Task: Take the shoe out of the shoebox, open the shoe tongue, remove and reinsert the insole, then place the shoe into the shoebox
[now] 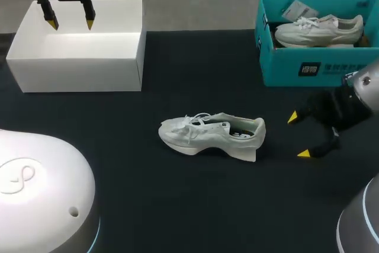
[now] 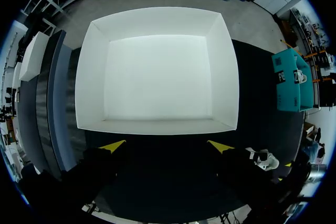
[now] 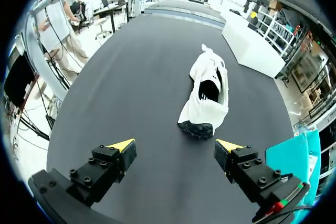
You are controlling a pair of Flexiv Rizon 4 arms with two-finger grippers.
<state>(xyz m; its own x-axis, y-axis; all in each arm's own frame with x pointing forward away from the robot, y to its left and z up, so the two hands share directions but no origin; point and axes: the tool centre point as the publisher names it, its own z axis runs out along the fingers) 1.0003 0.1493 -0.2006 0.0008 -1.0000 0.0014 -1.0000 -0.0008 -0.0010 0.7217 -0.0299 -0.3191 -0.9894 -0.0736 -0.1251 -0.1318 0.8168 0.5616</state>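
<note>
White laced sneaker (image 1: 213,134) is set upright mid black tabletop (image 1: 177,205), toe left, heel right, its dark opening exposed. Right arm's fingers (image 1: 304,154) are held apart beside the heel, likely readied for a grasp. Left arm's fingers (image 1: 90,25) are spread, empty, above the open white cardboard shoebox (image 1: 77,75) far left, presumably kept clear.

Black table (image 1: 177,205): shoe (image 1: 213,135), white shoebox (image 1: 77,66), teal box (image 1: 296,69).
</note>
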